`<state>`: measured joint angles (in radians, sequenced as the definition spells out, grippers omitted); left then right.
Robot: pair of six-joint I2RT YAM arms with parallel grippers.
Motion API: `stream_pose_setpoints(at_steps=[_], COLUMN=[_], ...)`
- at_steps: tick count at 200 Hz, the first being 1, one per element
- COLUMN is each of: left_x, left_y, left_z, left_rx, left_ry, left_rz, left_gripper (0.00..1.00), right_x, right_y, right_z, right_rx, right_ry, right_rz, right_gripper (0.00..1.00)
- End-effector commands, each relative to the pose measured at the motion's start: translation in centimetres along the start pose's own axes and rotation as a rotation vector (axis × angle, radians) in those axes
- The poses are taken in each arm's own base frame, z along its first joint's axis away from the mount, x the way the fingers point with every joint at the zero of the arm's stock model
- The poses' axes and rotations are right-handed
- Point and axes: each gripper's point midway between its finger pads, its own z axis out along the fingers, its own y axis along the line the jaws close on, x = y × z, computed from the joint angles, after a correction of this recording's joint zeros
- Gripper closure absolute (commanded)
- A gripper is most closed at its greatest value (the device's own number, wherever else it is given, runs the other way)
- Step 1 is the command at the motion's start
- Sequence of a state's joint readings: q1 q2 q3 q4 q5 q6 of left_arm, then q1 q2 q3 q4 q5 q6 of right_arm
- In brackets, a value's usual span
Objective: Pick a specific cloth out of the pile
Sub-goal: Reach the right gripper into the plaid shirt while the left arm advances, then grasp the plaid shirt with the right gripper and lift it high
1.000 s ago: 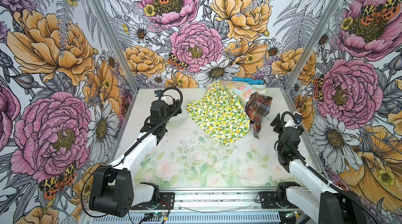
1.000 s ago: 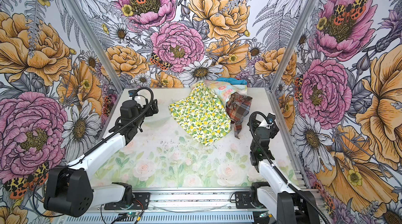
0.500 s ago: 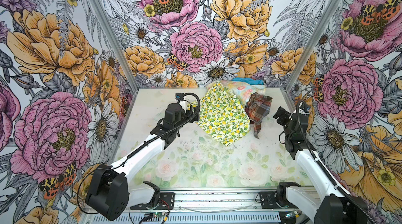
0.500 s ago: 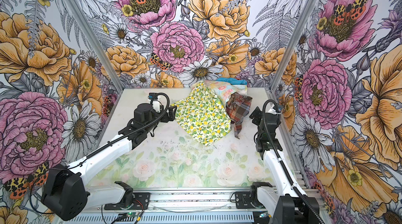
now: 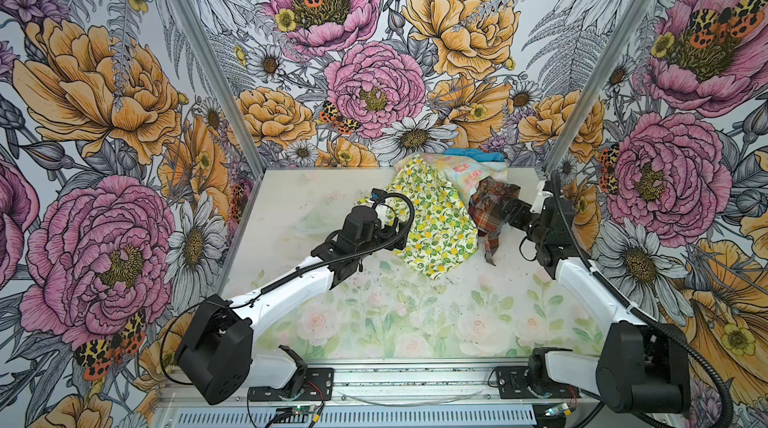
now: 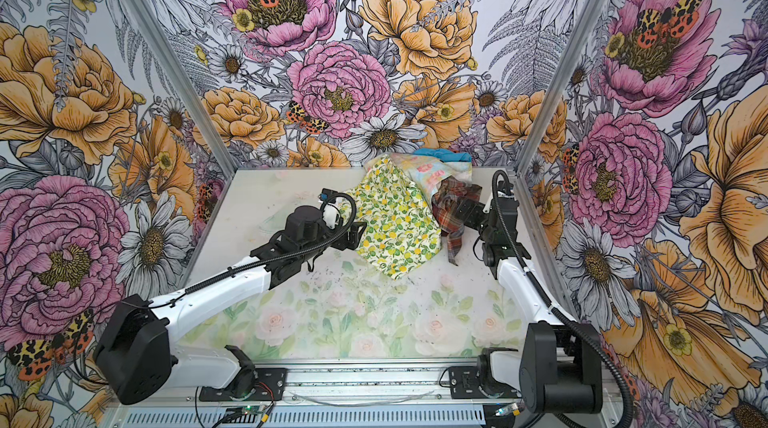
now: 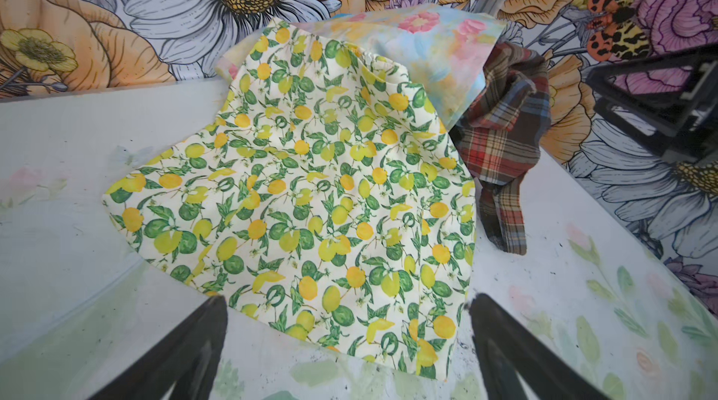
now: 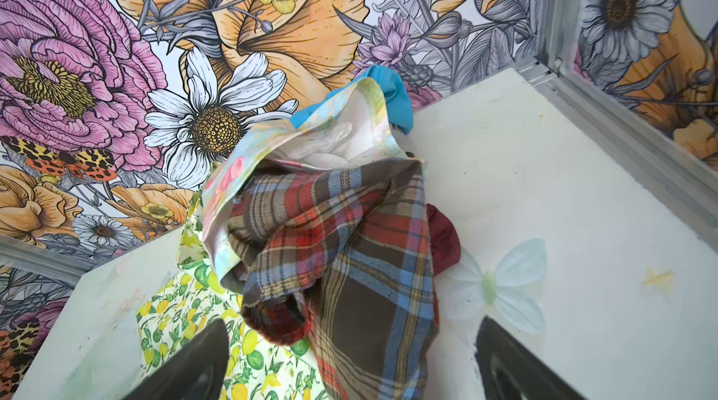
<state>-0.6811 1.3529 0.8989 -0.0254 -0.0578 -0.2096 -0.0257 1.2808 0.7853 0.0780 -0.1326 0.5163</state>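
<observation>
The pile [image 5: 451, 193] sits heaped in the far right corner of the tabletop [image 5: 415, 322], a pale surface printed with faint roses and leaves, against walls [image 5: 104, 85] papered in big drawn flowers. A smooth lemon-print cloth [image 5: 436, 234] spreads flat from the heap toward the middle, its near corner pointing to the front edge. A soft pastel floral cloth [image 7: 435, 52] lies bunched behind it, with a bright blue cloth [image 8: 392, 95] tucked at the very back. The cloth to pick, a plaid shirt [image 8: 342, 238] in red, brown and white checks with thin blue lines, is crumpled on the right flank of the heap, one strip of it trailing down onto the tabletop. A bit of plain maroon cloth [image 8: 443, 238] peeks from under its right side. The right end effector [image 8: 353, 326] points straight at the plaid shirt, its fingers [image 8: 194, 359] spread wide, the plaid folds lying between them and not clamped. The left end effector [image 7: 347, 306] hovers at the lemon-print cloth's left edge, its fingers [image 7: 186, 343] also spread wide and holding nothing, with the plaid shirt well off on the far side of that cloth.
</observation>
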Motion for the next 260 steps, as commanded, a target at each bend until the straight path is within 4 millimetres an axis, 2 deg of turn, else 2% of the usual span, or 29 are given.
stream_pose_setpoints(at_steps=[1,36,60,79,93,108,115,116,117,127,164,196,225,260], left_x=[-0.5,-0.1,0.1,0.1,0.2,0.2,0.2,0.2,0.2,0.3,0.4,0.4,0.4,0.4], left_y=[-1.5,-1.9,-1.8,-1.6,-1.5,-1.4,-1.3,-1.3,-1.3,-1.3,-1.2,-1.3,-1.4,-1.4], left_z=[0.0,0.3,0.4,0.4,0.5,0.5,0.5,0.5,0.5,0.6,0.6,0.7,0.8,0.7], left_rx=[0.032,0.040,0.033,0.023,0.017,0.012,0.010,0.010,0.008,0.008,0.003,0.008,0.013,0.012], left_ry=[0.003,0.019,0.025,0.027,0.030,0.029,0.029,0.029,0.029,0.031,0.032,0.035,0.037,0.035], left_rz=[0.045,0.057,0.066,0.076,0.082,0.085,0.085,0.085,0.085,0.086,0.088,0.083,0.081,0.080], left_gripper=[0.02,0.01,0.01,0.01,0.01,0.01,0.01,0.01,0.01,0.01,0.01,0.01,0.01,0.01], right_x=[-0.9,-0.2,0.9,1.4,1.3,0.4,-0.3,-0.5,-0.6,-2.0,-7.9,-13.5,-19.1,-25.4], right_y=[2.0,3.2,2.3,1.3,0.8,1.2,1.6,1.7,1.7,2.4,4.5,6.8,7.9,10.7], right_z=[1.2,3.7,5.9,7.3,8.2,8.7,8.7,8.7,8.7,8.3,5.0,0.8,-2.9,-5.8], right_rx=[-0.057,-0.084,-0.045,-0.007,0.014,-0.001,-0.012,-0.015,-0.016,-0.029,-0.046,-0.048,-0.062,-0.118], right_ry=[0.004,0.027,0.065,0.060,0.062,0.049,0.034,0.031,0.028,-0.003,-0.100,-0.203,-0.322,-0.416], right_rz=[0.006,0.028,0.058,0.065,0.059,0.053,0.043,0.043,0.041,0.024,0.007,-0.039,-0.033,-0.051], right_gripper=[0.01,0.01,0.01,0.06,0.22,0.53,0.66,0.71,0.71,1.00,1.00,1.00,1.00,1.00])
